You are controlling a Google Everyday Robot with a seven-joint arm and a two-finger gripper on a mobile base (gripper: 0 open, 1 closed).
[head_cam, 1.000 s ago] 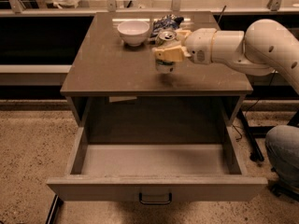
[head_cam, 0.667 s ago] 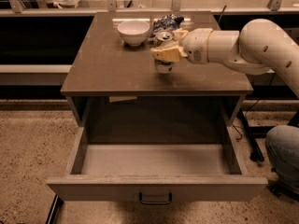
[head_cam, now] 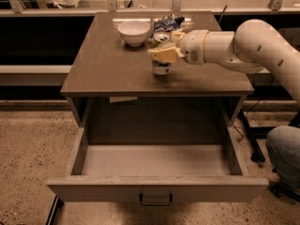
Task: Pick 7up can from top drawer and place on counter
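On the counter [head_cam: 103, 64], robot gripper [head_cam: 162, 56] opening around the 7up can [head_cam: 161, 70].
Can stands upright, apparently resting on the surface; top drawer [head_cam: 154, 189] hangs open below. Release gently, then rise straight up, avoiding the nearby bowl [head_cam: 134, 32].

The 7up can [head_cam: 161, 69] stood on the tabletop [head_cam: 103, 64], right of centre, with the hand [head_cam: 162, 55] at its top, coming from the right. The bowl [head_cam: 134, 32] sat behind it, leftward. Below, the top drawer [head_cam: 157, 189] stood pulled forward.
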